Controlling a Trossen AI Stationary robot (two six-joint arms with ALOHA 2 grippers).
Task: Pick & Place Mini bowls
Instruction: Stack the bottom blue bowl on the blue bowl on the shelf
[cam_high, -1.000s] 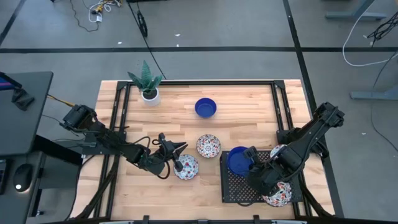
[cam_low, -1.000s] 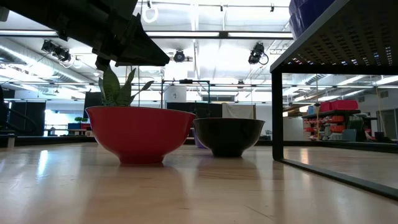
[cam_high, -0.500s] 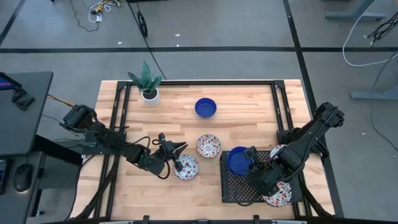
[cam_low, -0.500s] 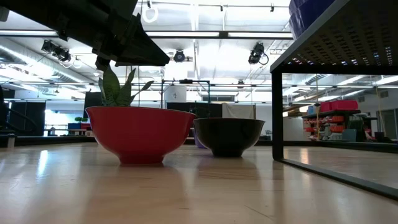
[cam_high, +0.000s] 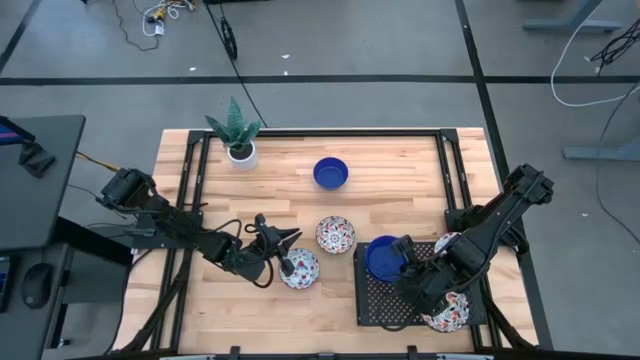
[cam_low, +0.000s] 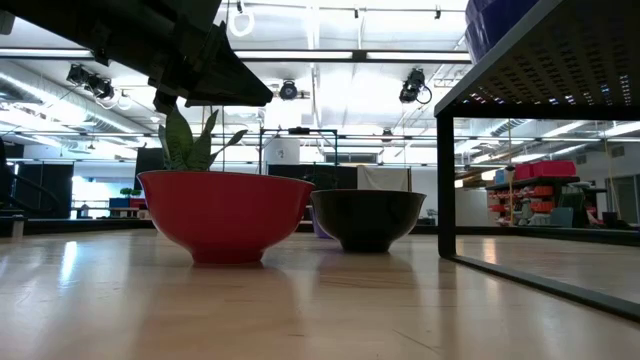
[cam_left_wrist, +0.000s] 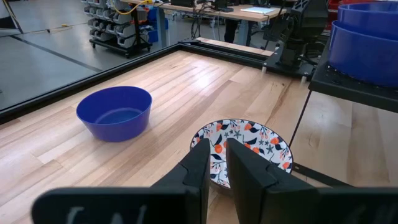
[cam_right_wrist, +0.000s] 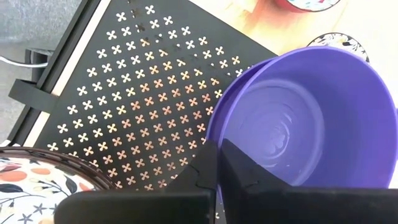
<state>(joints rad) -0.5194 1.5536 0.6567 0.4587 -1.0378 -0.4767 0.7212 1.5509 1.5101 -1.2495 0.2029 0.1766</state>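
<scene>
High view: placing blue bowl (cam_high: 383, 257) on rack (cam_high: 381, 301), right jaws pinching rim. Left jaws hovering over floral bowl (cam_high: 299, 268), shut and empty.

glossy glazed mini bowls (cam_high: 331, 172), pale wood table (cam_high: 400, 165), matt black perforated metal tray (cam_right_wrist: 143, 112)

I look across the bowls, the rack, the table, the room behind: no word, label, brand or number I can read.

left gripper (cam_high: 287, 258): hovering over a bowl, fingers nearly shut, empty
right gripper (cam_high: 404, 262): clamped, arm reaching inward
</scene>
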